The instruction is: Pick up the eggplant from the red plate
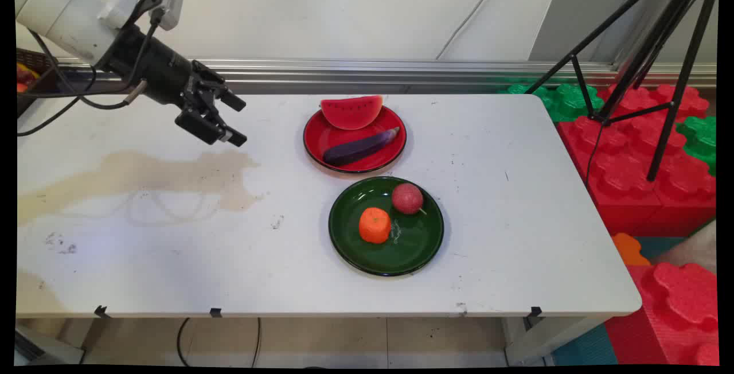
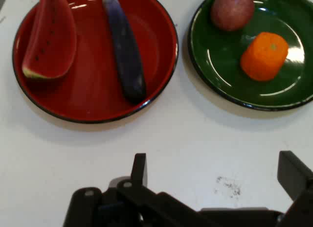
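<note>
The gripper (image 1: 232, 121) hung with fingers (image 2: 140, 169) spread and empty, the red plate (image 1: 315, 139) at its three o'clock.

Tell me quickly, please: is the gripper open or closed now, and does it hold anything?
Gripper: open, holding nothing, raised above the white table, to the left of the red plate.

Bright even light, soft shadows, glare on green plate (image 2: 215, 75).

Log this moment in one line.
gripper open, empty, raised | nearest: red plate with eggplant | table
</note>
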You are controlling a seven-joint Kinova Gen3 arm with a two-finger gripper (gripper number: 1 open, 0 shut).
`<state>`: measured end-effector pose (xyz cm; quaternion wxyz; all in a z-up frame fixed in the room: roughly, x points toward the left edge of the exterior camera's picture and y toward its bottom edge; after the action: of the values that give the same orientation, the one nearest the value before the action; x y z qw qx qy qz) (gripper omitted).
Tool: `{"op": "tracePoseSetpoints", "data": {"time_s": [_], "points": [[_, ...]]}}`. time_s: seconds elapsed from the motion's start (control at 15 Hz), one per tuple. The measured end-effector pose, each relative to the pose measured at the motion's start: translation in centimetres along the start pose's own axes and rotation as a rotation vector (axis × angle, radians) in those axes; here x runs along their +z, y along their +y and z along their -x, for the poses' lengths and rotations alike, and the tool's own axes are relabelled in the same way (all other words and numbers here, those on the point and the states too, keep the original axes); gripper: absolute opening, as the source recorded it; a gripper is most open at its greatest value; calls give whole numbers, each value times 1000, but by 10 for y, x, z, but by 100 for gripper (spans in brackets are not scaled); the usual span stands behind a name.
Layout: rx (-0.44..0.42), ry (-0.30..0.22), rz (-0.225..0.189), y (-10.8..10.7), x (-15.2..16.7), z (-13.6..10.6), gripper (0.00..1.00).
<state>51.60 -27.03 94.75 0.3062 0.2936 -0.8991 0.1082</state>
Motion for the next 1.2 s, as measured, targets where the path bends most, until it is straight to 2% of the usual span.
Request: {"op": "tracePoseSetpoints", "data": {"time_s": [0.27,0.67,1.2], "points": [[-21,11,-15,-6,8,-8,100],[-69,28,-30,-16,37,-30,100],[-108,6,-54,-35,107,-53,100]]}}
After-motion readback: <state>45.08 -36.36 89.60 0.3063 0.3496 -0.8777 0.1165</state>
